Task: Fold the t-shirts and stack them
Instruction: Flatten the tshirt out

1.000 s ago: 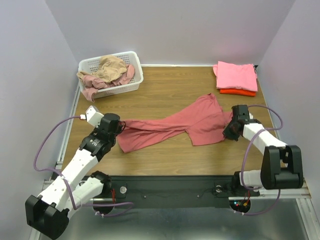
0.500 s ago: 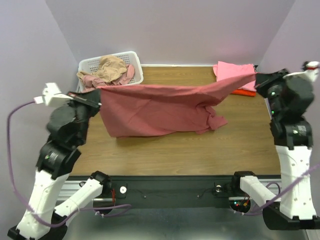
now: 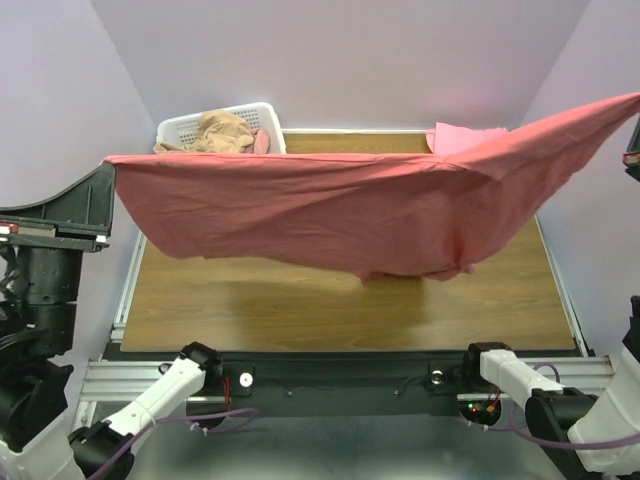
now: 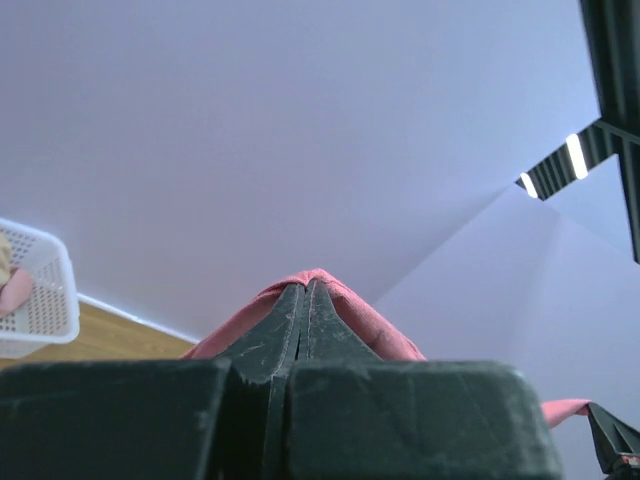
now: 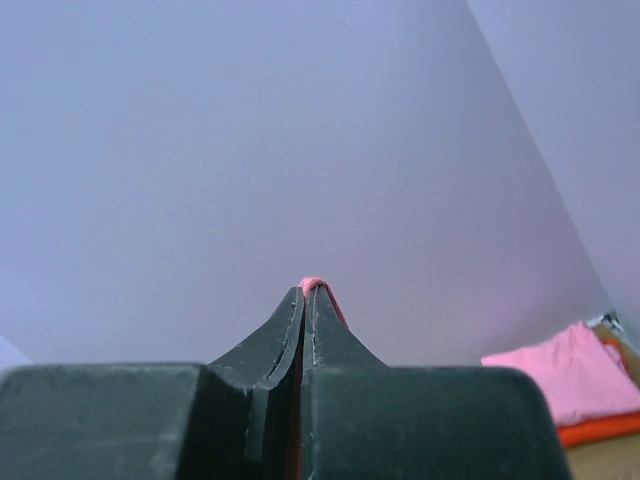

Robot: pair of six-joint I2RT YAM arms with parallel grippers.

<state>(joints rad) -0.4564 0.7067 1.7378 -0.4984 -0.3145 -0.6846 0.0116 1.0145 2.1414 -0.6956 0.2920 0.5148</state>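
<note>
Above the wooden table (image 3: 300, 310), a dusty red shirt (image 3: 330, 210) is held in the air and stretched wide between the two arms. One edge is pinched by the left gripper (image 4: 305, 292), whose jaws are pressed together with only a thin fold of red cloth showing at their tips. The opposite edge is pinched the same way by the right gripper (image 5: 305, 290), which is raised higher, so the shirt slopes upward to the right. The middle of the cloth sags, and a bunched lower part hangs near the table. Whether it touches the wood cannot be told.

A white basket (image 3: 262, 118) with a tan shirt (image 3: 220, 130) heaped in it is seen at the far left corner. A folded pink shirt (image 5: 560, 372) lies on a folded orange-red shirt (image 5: 602, 428) at the far right corner.

Several risks are judged from this. So little cloth is caught in each grip that an edge could be pulled free if the shirt is stretched harder or swung quickly, and it would then drop in a heap. If the shirt is lowered with the bunched part dragged under, creases would be trapped and the fold spoiled. The hanging cloth could also be swept across the two folded shirts, or caught on the basket, if it is carried too far back.
</note>
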